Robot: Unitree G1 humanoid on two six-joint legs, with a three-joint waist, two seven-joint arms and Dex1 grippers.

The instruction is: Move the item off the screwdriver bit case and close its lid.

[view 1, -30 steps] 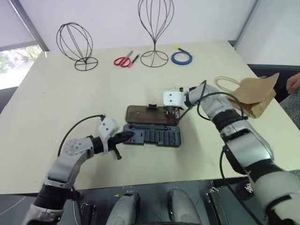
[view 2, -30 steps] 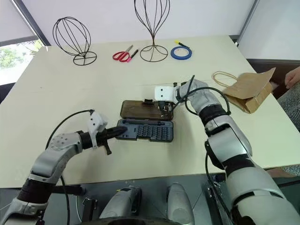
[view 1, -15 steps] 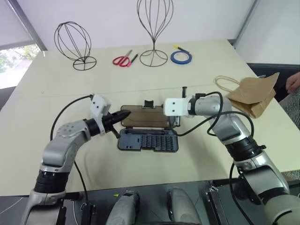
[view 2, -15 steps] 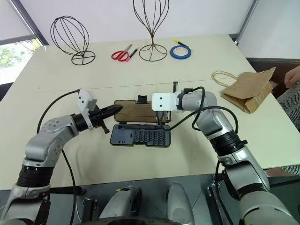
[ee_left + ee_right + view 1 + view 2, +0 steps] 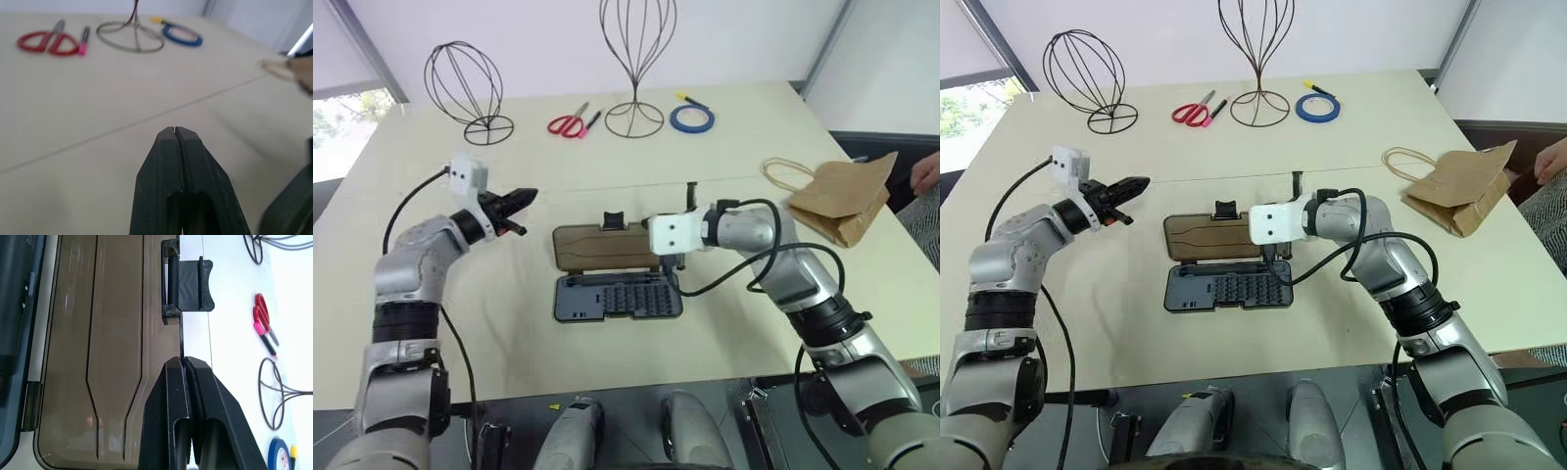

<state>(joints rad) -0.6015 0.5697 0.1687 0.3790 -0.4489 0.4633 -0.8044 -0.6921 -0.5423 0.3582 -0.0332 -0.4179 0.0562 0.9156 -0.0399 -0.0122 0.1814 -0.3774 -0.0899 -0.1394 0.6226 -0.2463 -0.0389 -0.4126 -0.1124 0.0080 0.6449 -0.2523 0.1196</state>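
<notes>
Compared with one second earlier, the left gripper (image 5: 522, 198) has left the near-left corner of the screwdriver bit case (image 5: 619, 296) and has risen toward 10 o'clock; now it hangs over bare bench (image 5: 460, 323), well apart from the case. The right gripper (image 5: 1276, 257) has pulled back toward the robot and stands at the lid (image 5: 605, 247), at its right end.

Both grippers are narrow, with the fingers pressed together. In the right wrist view the closed fingertips (image 5: 185, 367) sit at the far edge of the lid, just beside the latch tab (image 5: 190, 285); whether they touch the lid I cannot tell. I judge these fingers are about to open.

The case lies open and flat in the middle of the bench, lid at 12 o'clock, bit tray at 6 o'clock. The brown paper bag (image 5: 843, 199) rests at 3 o'clock near the bench edge, well apart from the case, so the first part seems done.

The left wrist view shows red scissors (image 5: 48, 42), a pink marker (image 5: 83, 38) and a blue tape roll (image 5: 181, 35) beyond its shut fingers. The head views show also two wire head stands (image 5: 466, 86) at 12 o'clock.
</notes>
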